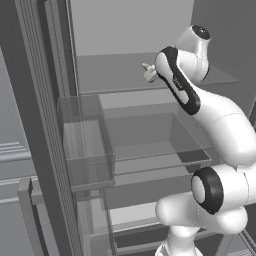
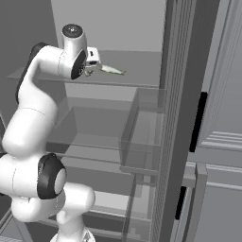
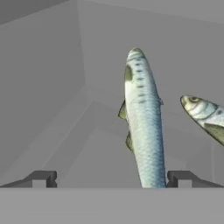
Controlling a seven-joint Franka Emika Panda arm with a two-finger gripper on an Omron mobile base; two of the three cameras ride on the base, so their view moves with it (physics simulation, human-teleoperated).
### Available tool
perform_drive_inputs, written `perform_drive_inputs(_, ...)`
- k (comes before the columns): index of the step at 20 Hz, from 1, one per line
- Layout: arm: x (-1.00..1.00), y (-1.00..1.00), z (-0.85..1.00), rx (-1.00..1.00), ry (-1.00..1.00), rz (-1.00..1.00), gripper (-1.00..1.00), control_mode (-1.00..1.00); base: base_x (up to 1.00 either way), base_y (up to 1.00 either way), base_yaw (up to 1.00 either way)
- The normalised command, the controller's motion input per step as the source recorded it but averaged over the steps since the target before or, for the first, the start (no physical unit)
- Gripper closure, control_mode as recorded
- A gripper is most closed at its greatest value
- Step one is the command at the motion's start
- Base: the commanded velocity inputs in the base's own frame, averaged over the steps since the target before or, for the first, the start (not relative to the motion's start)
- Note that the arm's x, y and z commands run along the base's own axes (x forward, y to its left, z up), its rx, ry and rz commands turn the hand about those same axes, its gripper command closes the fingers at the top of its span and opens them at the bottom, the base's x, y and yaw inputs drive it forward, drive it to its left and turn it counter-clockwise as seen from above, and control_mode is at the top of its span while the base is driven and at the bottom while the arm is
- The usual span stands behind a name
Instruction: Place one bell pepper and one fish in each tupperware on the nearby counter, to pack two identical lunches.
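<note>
No words, numbers, brands or signs can be read anywhere. A small pale marking sits on the dark band of the arm [image 1: 181,86] in the left base view, but it is too blurred to make out.

You're looking at two fish lying on the shelf right now, one long fish [image 3: 143,127] stretching up the middle of the hand view and a second fish [image 3: 204,114] poking in at its right edge, while both gripper [image 3: 111,179] fingers are showing below them.
</note>
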Motion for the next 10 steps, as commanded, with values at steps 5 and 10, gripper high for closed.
perform_drive_inputs(5,0.36,0.08,0.00,0.00,0.00,-0.13,-1.00,-1.00,0.00,0.00,0.00)
perform_drive_inputs(10,0.28,-0.05,0.09,0.00,0.00,-0.15,-1.00,-1.00,0.00,0.00,0.00)
